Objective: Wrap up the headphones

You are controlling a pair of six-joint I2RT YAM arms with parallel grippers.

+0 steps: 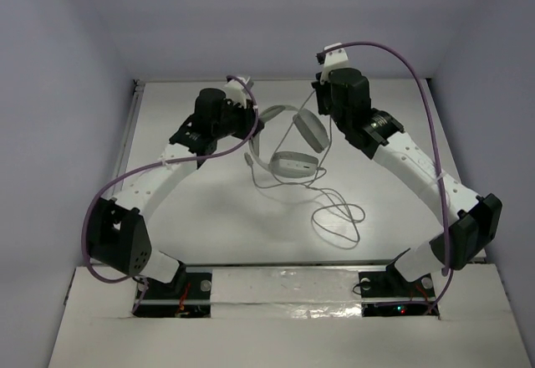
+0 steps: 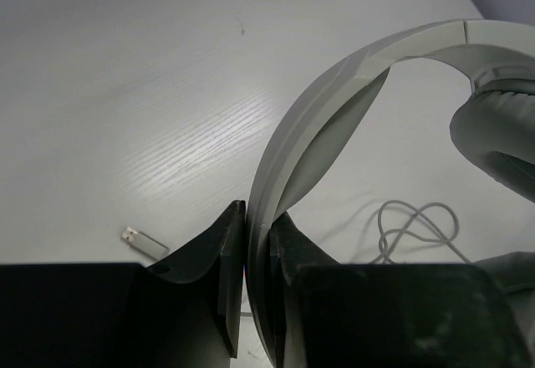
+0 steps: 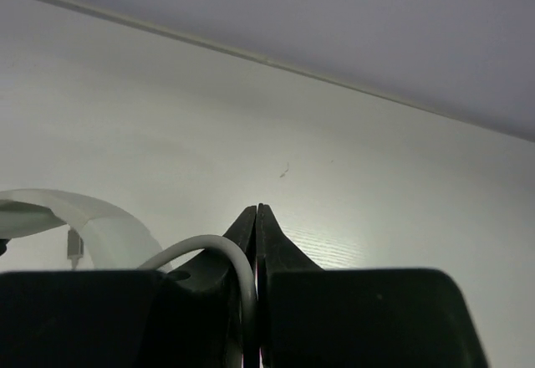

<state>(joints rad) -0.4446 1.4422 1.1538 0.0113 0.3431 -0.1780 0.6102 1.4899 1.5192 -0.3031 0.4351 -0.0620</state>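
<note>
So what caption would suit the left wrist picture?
Left gripper shut on the headphones headband, cable looped on the table.

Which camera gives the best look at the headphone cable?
The top external view: the cable shows nearly whole, looped loosely on the table beside the headphones. The left wrist view catches only a few loops beyond the headband; the right wrist view shows only a short arc at the right hand.

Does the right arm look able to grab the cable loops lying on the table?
Probably not yet: the right gripper is shut on another stretch of cable, though nothing covers the loops.
</note>
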